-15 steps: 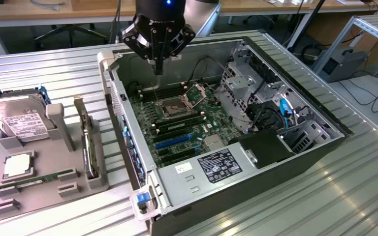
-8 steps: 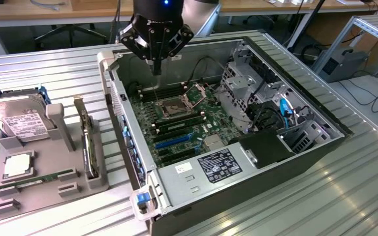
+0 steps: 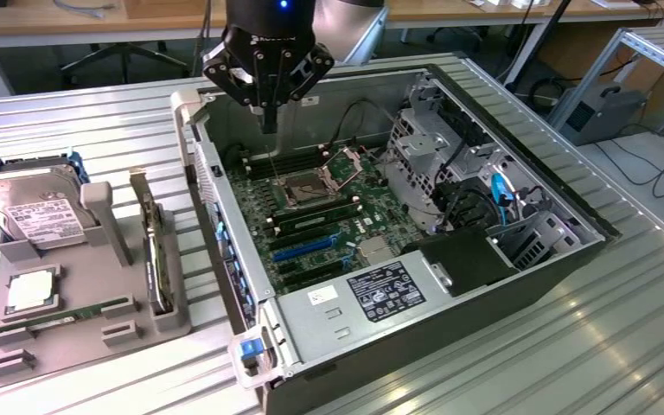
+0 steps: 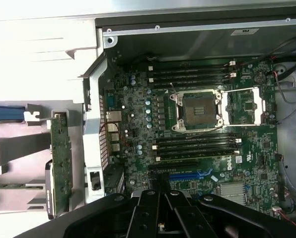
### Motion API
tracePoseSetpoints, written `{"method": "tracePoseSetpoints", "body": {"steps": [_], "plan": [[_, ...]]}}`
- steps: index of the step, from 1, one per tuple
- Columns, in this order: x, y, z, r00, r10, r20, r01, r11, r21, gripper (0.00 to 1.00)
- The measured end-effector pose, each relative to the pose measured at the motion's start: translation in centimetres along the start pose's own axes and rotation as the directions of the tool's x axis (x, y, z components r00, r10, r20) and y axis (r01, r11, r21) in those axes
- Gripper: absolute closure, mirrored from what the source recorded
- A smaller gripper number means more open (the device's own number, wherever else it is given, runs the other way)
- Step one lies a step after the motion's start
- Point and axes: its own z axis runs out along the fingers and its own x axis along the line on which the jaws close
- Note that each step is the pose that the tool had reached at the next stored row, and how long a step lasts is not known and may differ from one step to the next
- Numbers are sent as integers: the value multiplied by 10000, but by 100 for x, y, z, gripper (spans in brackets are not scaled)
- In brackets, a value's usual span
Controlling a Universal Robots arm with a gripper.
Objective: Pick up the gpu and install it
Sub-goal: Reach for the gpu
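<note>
The gpu [image 3: 155, 252] stands on its long edge in a slot of the grey holder [image 3: 79, 346], at the exterior view's left, beside the open computer case [image 3: 517, 285]. Its silver bracket points away from the camera. In the wrist view the gpu [image 4: 61, 158] shows as a green board just outside the case wall. My gripper [image 3: 267, 123] hangs over the far end of the case, above the motherboard [image 3: 309, 216], shut with nothing between its fingers. It is well apart from the gpu. The black fingers [image 4: 149, 215] show over the motherboard [image 4: 138, 124] near a blue card slot [image 4: 190, 174].
The holder also carries a silver hard drive [image 3: 38, 216], a processor chip [image 3: 30, 290] and a narrow green RAM stick [image 3: 67, 316]. Inside the case are an open processor socket [image 3: 307, 186], a drive cage [image 3: 436, 164] and cables. The table [image 3: 609, 346] is ribbed metal.
</note>
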Motion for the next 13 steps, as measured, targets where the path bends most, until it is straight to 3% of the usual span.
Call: {"method": "tracePoseSetpoints", "body": {"steps": [13], "plan": [[45, -3, -1, 10000, 0, 1, 0, 10000, 1, 89]]}}
